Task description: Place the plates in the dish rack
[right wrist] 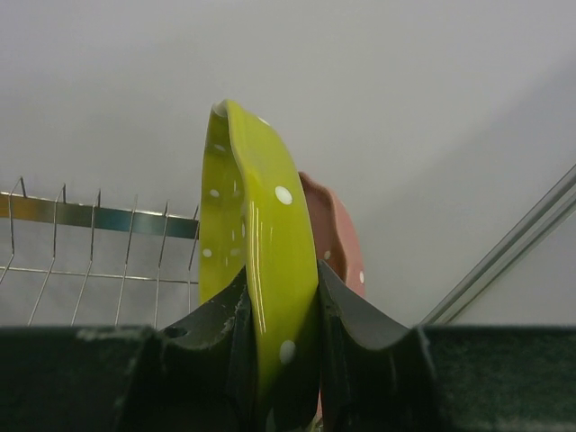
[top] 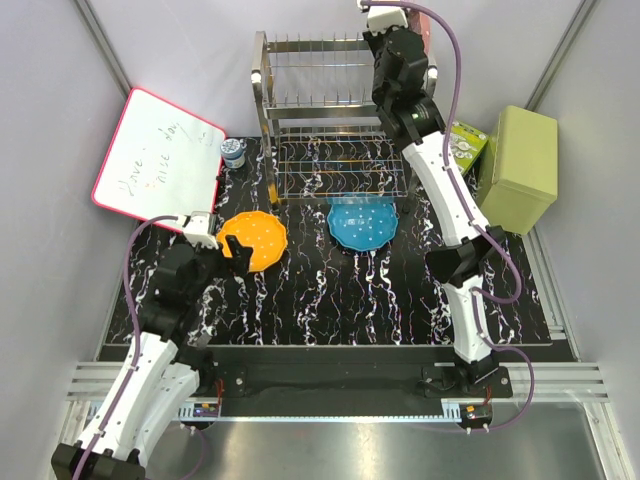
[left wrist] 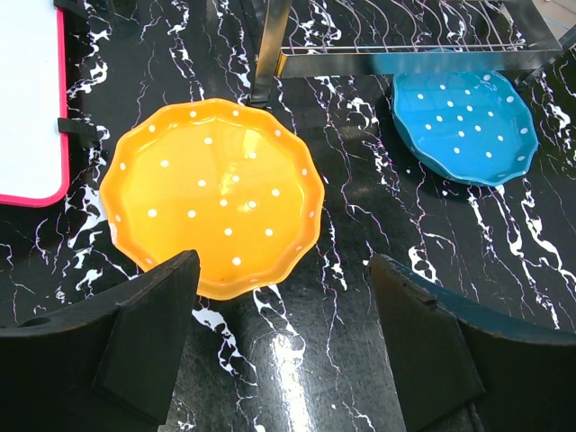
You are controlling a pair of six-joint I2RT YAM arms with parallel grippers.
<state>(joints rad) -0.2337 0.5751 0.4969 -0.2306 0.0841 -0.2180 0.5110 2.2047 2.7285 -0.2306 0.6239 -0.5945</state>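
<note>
**Top view.** We see the dish rack point(top: 335, 110) standing at the far middle of the black marbled desk point(top: 330, 300). The orange plate point(top: 255, 238) lies flat near the rack's near-left corner. The blue plate point(top: 362, 222) lies flat to its right, with its far rim at the rack's near edge. The left arm point(top: 165, 300) leans toward the orange plate from the near left. The right arm point(top: 440, 190) reaches up to the right end of the rack's upper tier. A whiteboard point(top: 155, 165) lies at the far left and a pale green box point(top: 520, 165) stands at the far right.

**Left wrist view.** The left pincer point(left wrist: 283, 265) is spread wide and holds nothing. Its two dark fingers point(left wrist: 153, 333) frame the near rim of the orange plate. The right finger does not touch the plate, and we cannot tell whether the left finger does. The blue plate sits far right, its far edge under the rack's lower rail.

**Right wrist view.** The right pincer point(right wrist: 279, 306) is clamped on the lower rim of the yellow-green plate point(right wrist: 256, 225), which stands upright on edge. Just behind it, to the right, we see the pink plate point(right wrist: 337, 234), also upright and partly hidden. The rack's wires show at the left.
</note>
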